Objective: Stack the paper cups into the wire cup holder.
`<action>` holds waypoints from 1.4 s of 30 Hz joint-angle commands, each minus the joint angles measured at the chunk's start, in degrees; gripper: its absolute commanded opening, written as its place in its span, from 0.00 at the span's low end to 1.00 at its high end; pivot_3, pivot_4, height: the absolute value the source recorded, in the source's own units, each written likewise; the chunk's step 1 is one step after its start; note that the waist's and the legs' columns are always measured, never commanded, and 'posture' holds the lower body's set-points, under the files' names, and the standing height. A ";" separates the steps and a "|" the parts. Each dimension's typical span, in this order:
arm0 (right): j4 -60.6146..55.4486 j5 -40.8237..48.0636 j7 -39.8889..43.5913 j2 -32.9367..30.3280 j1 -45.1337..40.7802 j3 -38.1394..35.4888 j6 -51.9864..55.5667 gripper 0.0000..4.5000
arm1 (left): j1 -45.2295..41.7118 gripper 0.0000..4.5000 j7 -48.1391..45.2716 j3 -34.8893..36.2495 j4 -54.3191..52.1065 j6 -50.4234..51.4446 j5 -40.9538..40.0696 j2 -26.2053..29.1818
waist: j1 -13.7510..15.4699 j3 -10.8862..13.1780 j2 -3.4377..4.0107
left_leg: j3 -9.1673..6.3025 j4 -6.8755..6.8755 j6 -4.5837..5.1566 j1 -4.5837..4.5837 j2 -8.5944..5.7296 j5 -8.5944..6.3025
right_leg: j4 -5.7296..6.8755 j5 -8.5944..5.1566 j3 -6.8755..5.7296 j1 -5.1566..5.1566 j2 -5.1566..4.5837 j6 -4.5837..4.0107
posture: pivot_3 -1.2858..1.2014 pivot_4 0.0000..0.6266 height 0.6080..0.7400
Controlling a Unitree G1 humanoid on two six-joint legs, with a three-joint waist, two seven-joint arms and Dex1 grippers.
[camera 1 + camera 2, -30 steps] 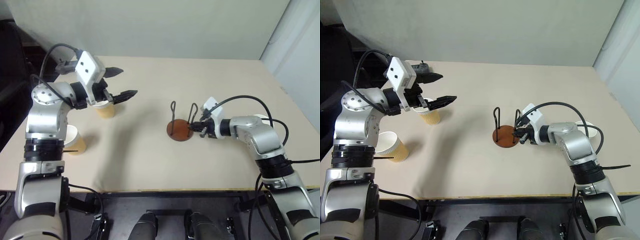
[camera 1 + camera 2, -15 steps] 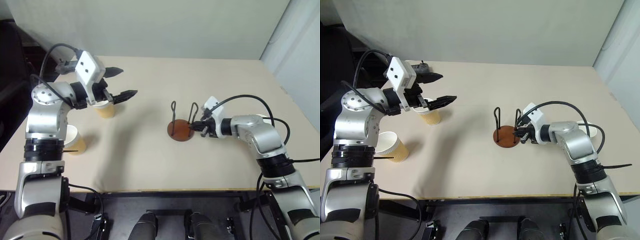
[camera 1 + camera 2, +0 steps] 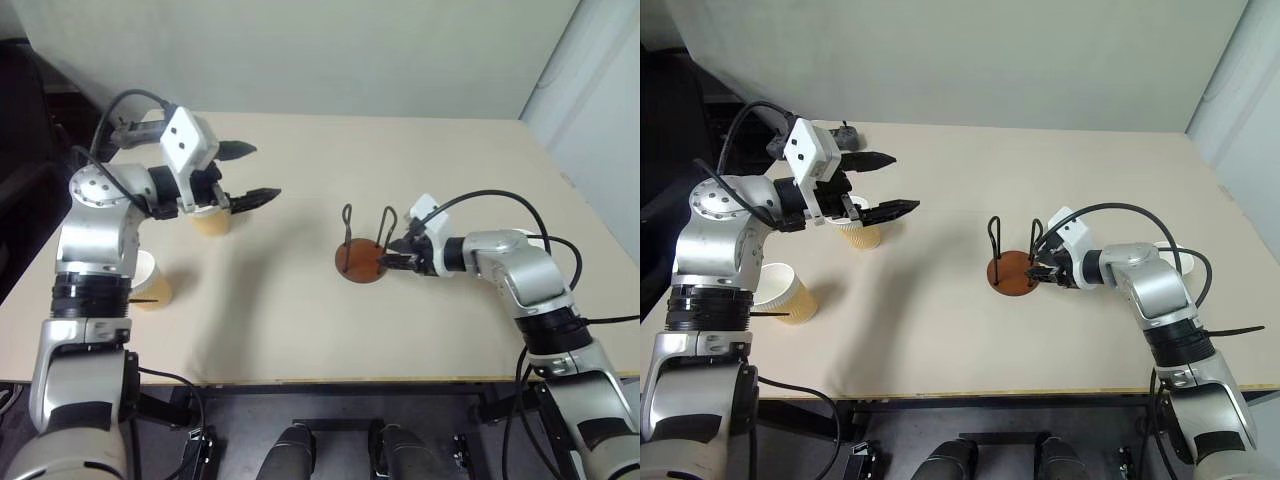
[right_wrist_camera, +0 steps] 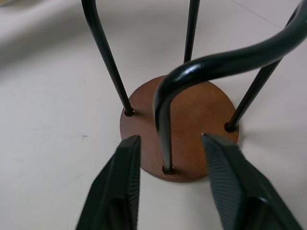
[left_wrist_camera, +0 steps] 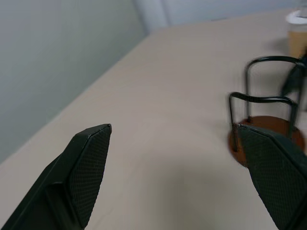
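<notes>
On the pale beige desk stands the wire cup holder, a round reddish-brown disc with thin dark wire loops rising upright from it, near the middle of the desk and empty of cups. The right pincer reaches in from the right side at the holder's base; in the right wrist view its two black fingers stand apart on either side of one wire upright without pressing on it, so it is released rather than gripping. The left pincer hangs above the desk on the left side, well apart from the holder, its fingers spread wide and holding nothing. Just under and behind that pincer a small tapered tan-orange paper cup with a white rim stands upright on the desk. A second paper cup of the same kind stands upright nearer the front left edge, beside the left arm. A third cup shows in the left wrist view beyond the holder, at the far right side of the desk.
</notes>
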 commanded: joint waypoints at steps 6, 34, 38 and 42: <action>-0.46 0.62 1.45 -1.54 -2.25 -0.59 -1.50 0.45 | -1.42 1.00 -16.99 -3.06 -1.66 7.78 -5.21 4.14 | -0.02 0.00 0.00 | -0.01 0.00 -0.01 -0.03 0.00 -0.03 | -0.02 -0.02 0.00 -0.01 0.00 0.02 | 0.52 0.24 1.00; 6.47 -1.63 19.12 -19.60 -11.01 -1.36 -12.16 0.45 | -4.20 1.00 -20.66 -6.21 -0.22 4.89 -2.35 0.92 | 0.00 0.00 0.00 | 0.06 0.02 0.24 -0.13 0.02 -0.15 | -0.07 -0.27 0.03 0.00 -0.01 0.29 | 0.52 0.24 1.00; 7.08 -2.06 21.61 -22.30 -10.63 -1.77 -13.10 0.45 | -4.34 1.00 -20.85 -6.37 -0.20 4.68 -1.84 0.89 | 0.07 0.00 0.00 | 0.06 0.03 0.26 -0.12 0.03 -0.14 | -0.05 -0.27 0.03 0.00 -0.01 0.29 | 0.52 0.24 1.00; 5.89 -1.28 24.84 -25.06 -10.21 -2.08 -12.80 0.45 | -4.43 1.00 -20.82 -6.47 -0.35 4.74 -1.71 0.85 | 0.04 0.00 0.00 | 0.07 0.04 0.27 -0.14 0.03 -0.15 | -0.07 -0.28 0.03 0.02 -0.01 0.30 | 0.52 0.24 1.00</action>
